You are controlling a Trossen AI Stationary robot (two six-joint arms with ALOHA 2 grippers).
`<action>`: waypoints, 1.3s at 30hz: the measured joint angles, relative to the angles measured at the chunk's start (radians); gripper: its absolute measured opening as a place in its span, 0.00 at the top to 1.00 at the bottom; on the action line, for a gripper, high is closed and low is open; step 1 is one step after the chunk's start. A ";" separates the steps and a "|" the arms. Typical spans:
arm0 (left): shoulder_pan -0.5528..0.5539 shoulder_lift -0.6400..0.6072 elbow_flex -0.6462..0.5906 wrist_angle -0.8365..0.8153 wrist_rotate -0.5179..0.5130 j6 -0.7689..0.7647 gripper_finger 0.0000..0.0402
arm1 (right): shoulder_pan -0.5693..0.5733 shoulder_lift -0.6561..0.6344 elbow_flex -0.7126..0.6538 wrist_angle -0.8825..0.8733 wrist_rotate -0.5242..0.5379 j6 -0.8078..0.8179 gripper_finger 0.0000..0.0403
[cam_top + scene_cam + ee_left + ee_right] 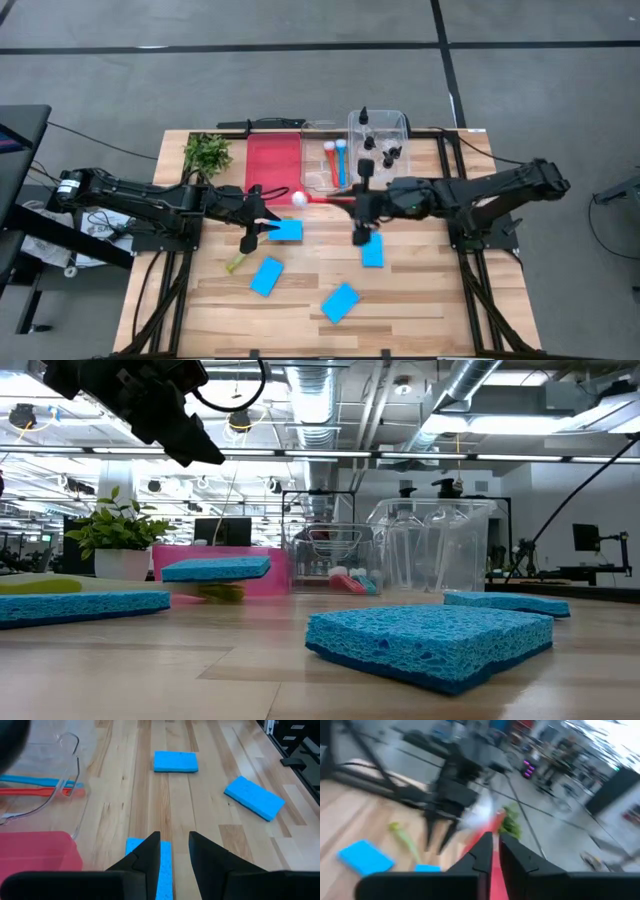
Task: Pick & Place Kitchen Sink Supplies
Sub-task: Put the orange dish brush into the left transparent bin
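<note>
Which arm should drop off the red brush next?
Right. The right gripper already has the red brush between its fingers, near the clear tray that holds two brushes. The left gripper is open and empty above a sponge.

Bright, even light falls from ceiling strips (300, 453) far behind the table (420, 290), which glare white. Shadows under the sponges are soft. The right wrist view is heavily smeared by motion; the near sponge (430, 643) is blurred too.
</note>
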 joint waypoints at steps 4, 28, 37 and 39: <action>0.000 0.000 0.000 0.002 0.000 0.000 0.74 | -0.068 0.048 0.000 0.043 0.044 0.048 0.99; 0.000 0.000 0.000 0.004 0.000 0.000 0.74 | -0.156 0.170 0.001 -0.211 -0.030 0.272 0.88; 0.000 0.000 0.000 0.007 0.000 0.000 0.74 | -0.064 0.214 0.000 -0.538 -0.066 0.485 0.69; 0.000 0.000 0.000 0.010 0.000 0.000 0.74 | -0.061 0.220 -0.023 -0.550 -0.089 0.517 0.66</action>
